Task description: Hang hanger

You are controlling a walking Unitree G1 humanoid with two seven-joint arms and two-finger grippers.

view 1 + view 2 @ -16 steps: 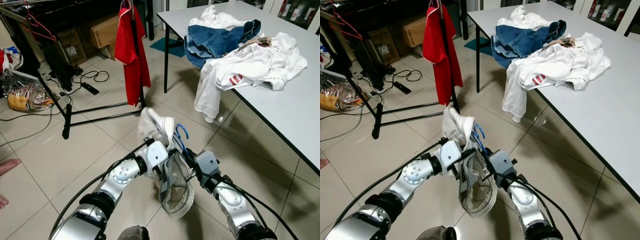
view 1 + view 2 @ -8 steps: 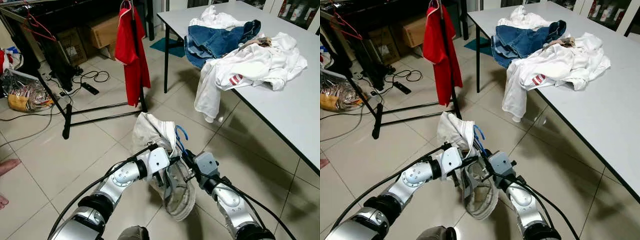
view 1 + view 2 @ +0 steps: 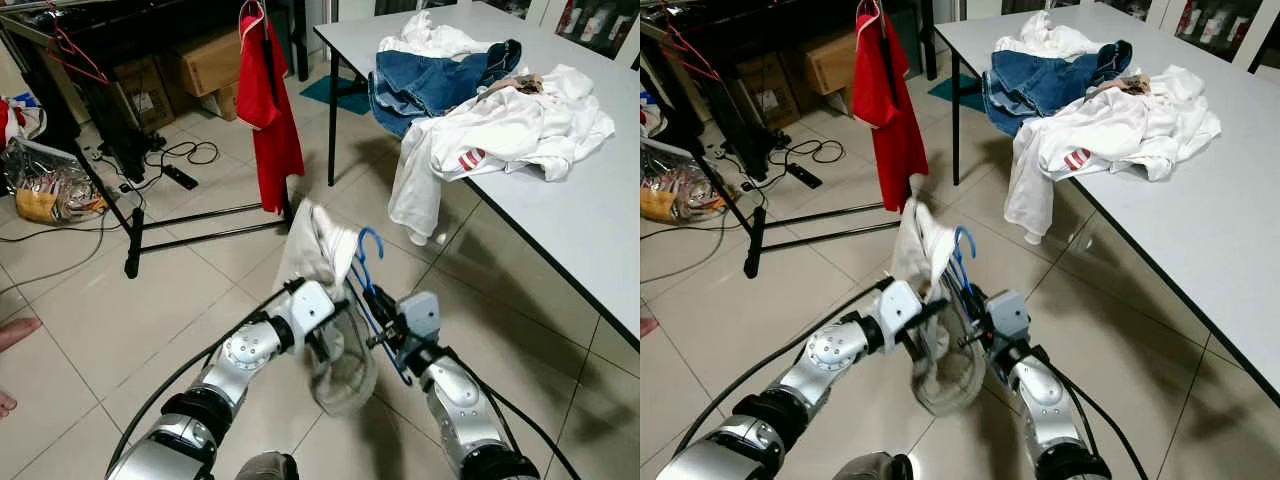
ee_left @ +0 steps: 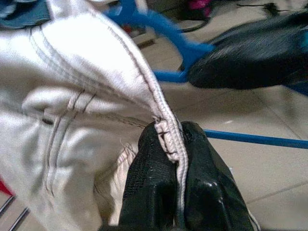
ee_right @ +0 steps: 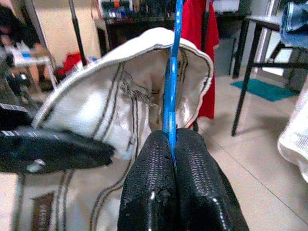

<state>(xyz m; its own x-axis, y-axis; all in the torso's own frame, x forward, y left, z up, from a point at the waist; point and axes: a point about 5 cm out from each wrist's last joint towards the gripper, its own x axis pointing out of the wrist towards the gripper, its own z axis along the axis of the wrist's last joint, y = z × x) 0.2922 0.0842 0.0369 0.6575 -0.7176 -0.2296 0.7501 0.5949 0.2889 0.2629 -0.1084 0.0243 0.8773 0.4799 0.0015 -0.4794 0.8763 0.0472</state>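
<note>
- One worktop (image 3: 560, 230), well off to the right, is piled with clothes (image 3: 480, 110).
- A clothes rack (image 3: 270, 120) with a red garment (image 3: 268, 100) stands ahead; its floor bars could be snagged.
- White trousers (image 3: 325, 290) are pinched in the left gripper (image 4: 168, 159) jaws; slipping off is a risk.
- The blue hanger (image 3: 365, 265) is clamped in the right gripper (image 5: 172, 149) jaws.

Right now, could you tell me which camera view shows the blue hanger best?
The left eye view: the blue hanger shows its hook and rods. The right wrist view has one rod pinched in the right claw; the left wrist view, blurred parts.
</note>
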